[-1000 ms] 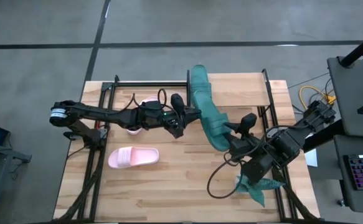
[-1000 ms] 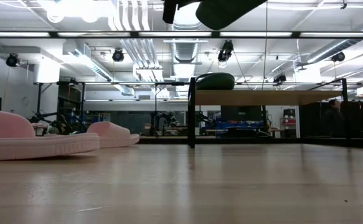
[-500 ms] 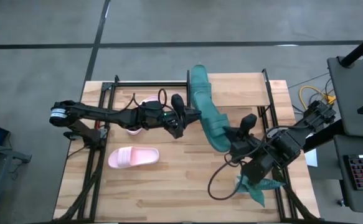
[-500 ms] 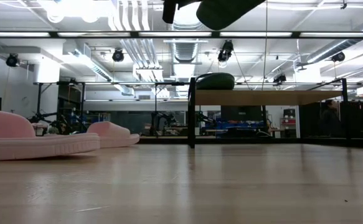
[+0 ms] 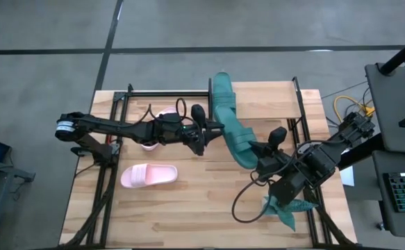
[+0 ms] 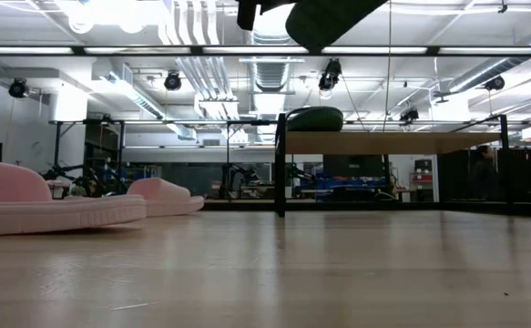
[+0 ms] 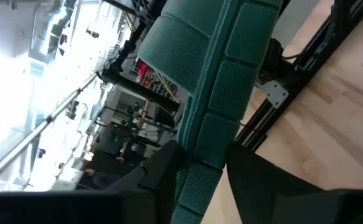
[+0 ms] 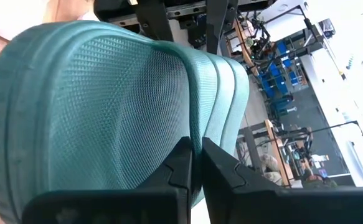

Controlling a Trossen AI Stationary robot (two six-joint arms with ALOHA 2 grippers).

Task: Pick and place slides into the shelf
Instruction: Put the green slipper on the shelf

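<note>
A dark teal slide (image 5: 237, 139) hangs high above the table, seen at the top of the low view (image 6: 333, 14), between my two grippers. My left gripper (image 5: 206, 133) is opening on its far-left part. My right gripper (image 5: 261, 148) is shut on its near-right end. A second teal slide (image 5: 221, 89) rests sole-down on the left end of the shelf (image 6: 383, 143). One pink slide (image 5: 149, 175) lies on the table at the near left. Another pink slide (image 5: 162, 118) lies partly hidden under my left arm. My left gripper has the teal slide's sole (image 7: 200, 177) between its two fingers, one finger (image 7: 162, 171) on each side. It comes level from the table's left. The slide is lifted clear of the table. My right gripper pinches the thin edge of the slide's sole between nearly closed fingers (image 8: 221, 165). It comes from the table's right, slanting a little downward. The slide is clear of the table.
A teal spiky plant (image 5: 289, 208) lies at the table's near right, under my right arm. The shelf's black uprights (image 6: 280, 164) stand at the back of the table; the board's right part (image 5: 268, 104) is bare. Cables trail from both arms.
My right gripper has shut on the teal slide's sole. Both arms have kept their places, and the slide stays lifted between them.
</note>
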